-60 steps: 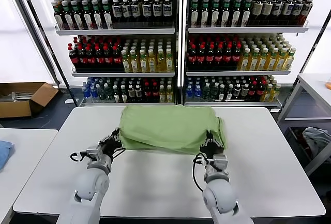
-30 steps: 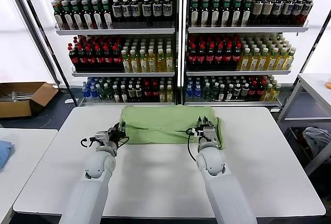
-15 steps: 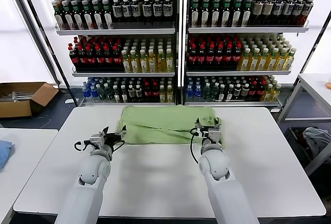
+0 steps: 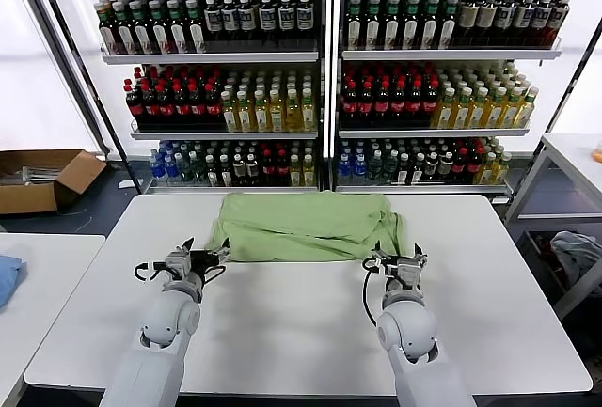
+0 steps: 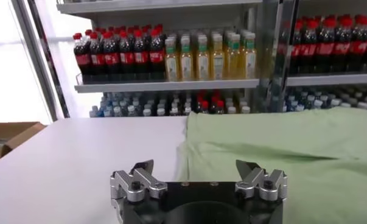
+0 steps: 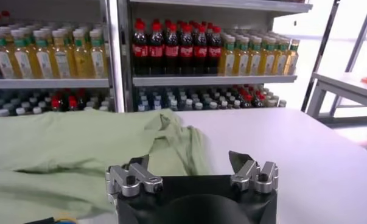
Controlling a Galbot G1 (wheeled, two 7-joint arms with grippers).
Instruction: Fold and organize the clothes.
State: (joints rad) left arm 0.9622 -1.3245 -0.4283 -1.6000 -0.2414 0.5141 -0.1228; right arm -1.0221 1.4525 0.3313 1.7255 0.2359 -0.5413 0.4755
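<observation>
Both hands have let go and drawn back toward the robot; the left hand (image 4: 205,256) and right hand (image 4: 396,259) stand open just short of the shirt (image 4: 306,226), folded at the bench's (image 4: 282,332) far edge; next, square any loose hem.

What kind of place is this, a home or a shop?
Probably a lab set up like a shop: shelves of bottled drinks stand behind a plain white table bearing a green shirt, with a cardboard box on the floor.
</observation>
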